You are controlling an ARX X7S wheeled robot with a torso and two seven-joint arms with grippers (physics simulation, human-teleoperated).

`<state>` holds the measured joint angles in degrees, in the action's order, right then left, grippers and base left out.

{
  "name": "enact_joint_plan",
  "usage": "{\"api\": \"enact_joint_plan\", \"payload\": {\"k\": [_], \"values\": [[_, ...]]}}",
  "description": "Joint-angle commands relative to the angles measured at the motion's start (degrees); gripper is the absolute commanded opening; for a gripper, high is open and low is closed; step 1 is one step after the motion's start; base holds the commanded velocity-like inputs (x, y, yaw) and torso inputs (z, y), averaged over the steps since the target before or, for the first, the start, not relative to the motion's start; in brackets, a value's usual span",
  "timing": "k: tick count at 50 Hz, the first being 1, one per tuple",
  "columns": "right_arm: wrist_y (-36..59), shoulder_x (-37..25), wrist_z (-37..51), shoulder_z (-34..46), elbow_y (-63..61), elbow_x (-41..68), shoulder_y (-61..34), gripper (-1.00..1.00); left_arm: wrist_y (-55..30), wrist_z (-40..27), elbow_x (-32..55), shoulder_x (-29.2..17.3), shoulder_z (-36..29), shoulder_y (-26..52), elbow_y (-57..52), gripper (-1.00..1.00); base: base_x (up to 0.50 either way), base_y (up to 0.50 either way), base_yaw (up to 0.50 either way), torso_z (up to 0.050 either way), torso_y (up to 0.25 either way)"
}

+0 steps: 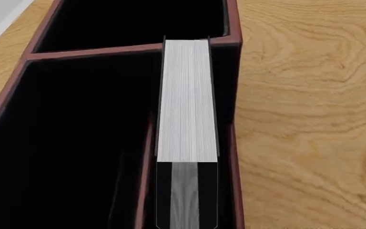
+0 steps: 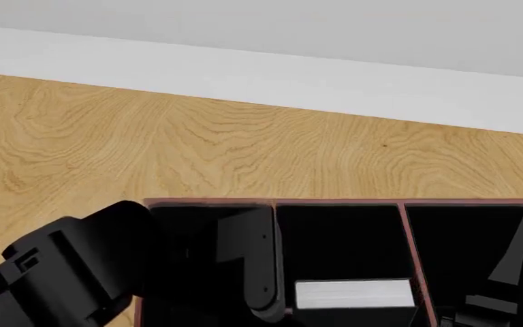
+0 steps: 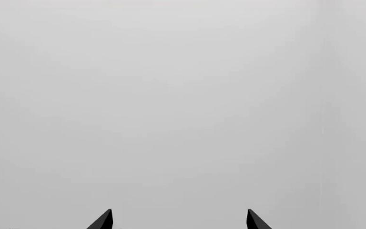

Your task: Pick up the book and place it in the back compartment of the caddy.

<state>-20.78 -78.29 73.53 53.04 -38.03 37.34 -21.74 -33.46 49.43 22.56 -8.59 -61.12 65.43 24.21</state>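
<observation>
The book (image 2: 354, 294) is on edge over the caddy (image 2: 334, 202), white-grey page edge up, over the middle of the three sections seen in the head view, toward that section's 6 o'clock. In the left wrist view the book (image 1: 186, 100) is over a narrow slot against the caddy's (image 1: 94, 51) outer wall, one end over a cross divider; a wide black compartment lies beside it and another beyond the divider.

My left end effector (image 2: 266, 300) hangs at the book's 9 o'clock in the head view, its black finger (image 2: 257, 262) just beside the book's left end. In the wrist view dark finger surfaces (image 1: 162, 195) flank the book's near end closely; I cannot tell whether they press on it, so I cannot tell whether this end effector grips.

My right end effector (image 3: 178, 220) faces a plain grey wall (image 3: 183, 95), its two tips spread apart and holding nothing. In the head view a dark shape at 4 o'clock of the book may be part of it.

The caddy rests on the wood-grain counter (image 2: 198, 143).
</observation>
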Motion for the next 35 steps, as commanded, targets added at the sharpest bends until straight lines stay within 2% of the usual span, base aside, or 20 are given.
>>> {"api": "enact_joint_plan", "payload": {"k": [1,35], "values": [[-0.28,-0.06,0.01,-0.09,0.14,-0.06,0.30,1.00,0.72,-0.79,1.37,0.97,0.50,0.15,1.58,-1.00,0.00,0.00,0.00,0.000,0.010],[2.06,1.77,-1.77,-0.73,0.76,1.02,-0.61,1.00,8.01,0.02,-0.32,4.63,-1.63,-1.87,13.61,-1.00,0.00,0.00,0.00,0.000,0.001]]}}
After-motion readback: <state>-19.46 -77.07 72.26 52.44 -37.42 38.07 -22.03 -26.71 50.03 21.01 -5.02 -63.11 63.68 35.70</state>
